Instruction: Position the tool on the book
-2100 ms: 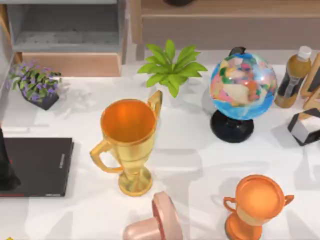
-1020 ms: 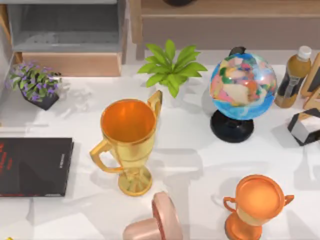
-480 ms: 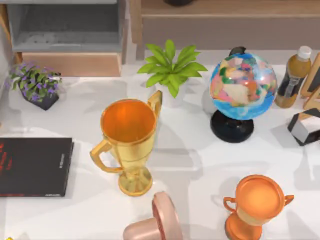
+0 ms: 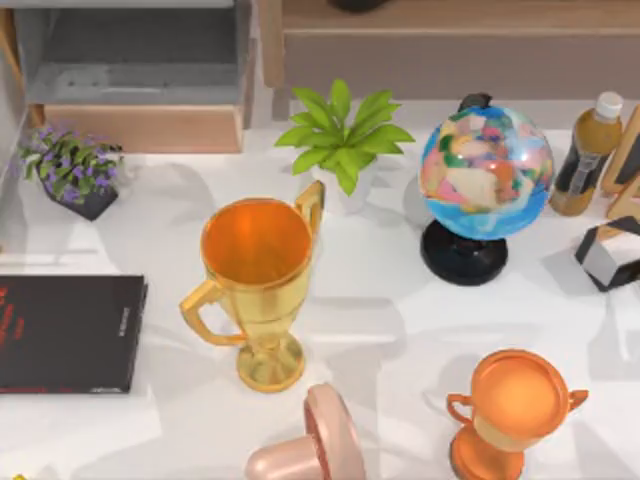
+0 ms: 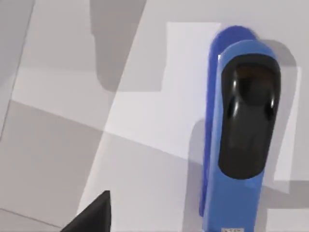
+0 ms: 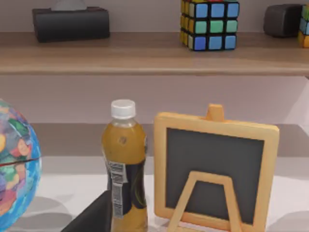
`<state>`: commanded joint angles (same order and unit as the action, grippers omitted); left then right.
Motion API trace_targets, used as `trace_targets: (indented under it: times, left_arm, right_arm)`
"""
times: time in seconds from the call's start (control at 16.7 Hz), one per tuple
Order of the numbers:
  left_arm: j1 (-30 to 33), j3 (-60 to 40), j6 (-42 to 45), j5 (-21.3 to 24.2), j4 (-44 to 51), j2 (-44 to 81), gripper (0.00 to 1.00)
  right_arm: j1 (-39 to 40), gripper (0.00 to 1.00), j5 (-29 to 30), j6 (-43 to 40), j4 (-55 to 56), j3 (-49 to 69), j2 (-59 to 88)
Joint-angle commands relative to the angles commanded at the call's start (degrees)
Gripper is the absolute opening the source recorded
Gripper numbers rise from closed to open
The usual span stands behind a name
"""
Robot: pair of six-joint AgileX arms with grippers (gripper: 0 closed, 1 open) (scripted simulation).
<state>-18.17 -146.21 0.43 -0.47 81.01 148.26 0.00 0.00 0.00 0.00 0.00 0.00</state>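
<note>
The tool point(image 5: 239, 140), a bright blue block with a glossy black top, lies flat on the white table in the left wrist view. My left gripper hovers above and to one side of it, apart from it; a black piece of the gripper point(image 5: 94, 215) pokes in at the picture's edge. The book point(image 4: 65, 335), flat and black with red lettering, rests at the table's left edge in the top view with nothing on it. My right gripper point(image 6: 94, 215) is held away from both, facing the bottle and the easel board.
A gold trophy point(image 4: 255, 285) stands just right of the book, with a pink object point(image 4: 310, 445) and an orange trophy point(image 4: 515, 410) near the front. Behind are a purple-flowered plant point(image 4: 70, 165), a green plant point(image 4: 342, 130), a globe point(image 4: 485, 175), a bottle point(image 4: 585, 155) and an easel board point(image 6: 215, 169).
The dark arm that stood over the book's left end 2.1 s ago has gone from the top view, baring the red lettering. Shadows on the table have shifted.
</note>
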Motion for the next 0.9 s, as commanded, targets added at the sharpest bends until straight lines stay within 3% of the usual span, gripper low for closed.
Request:
trace_targets:
  times: [0.24,0.9]
  left_arm:
    - [0.06,-4.17,0.39,0.84,1.83,3.55,1.0]
    - [0.13,-2.49,0.31,0.72,0.82,2.82,1.0]
  right_arm:
    - [0.0,1.0,0.0,0.0,0.0,0.0,0.0]
    - [0.0,1.0,0.0,0.0,0.0,0.0,0.0]
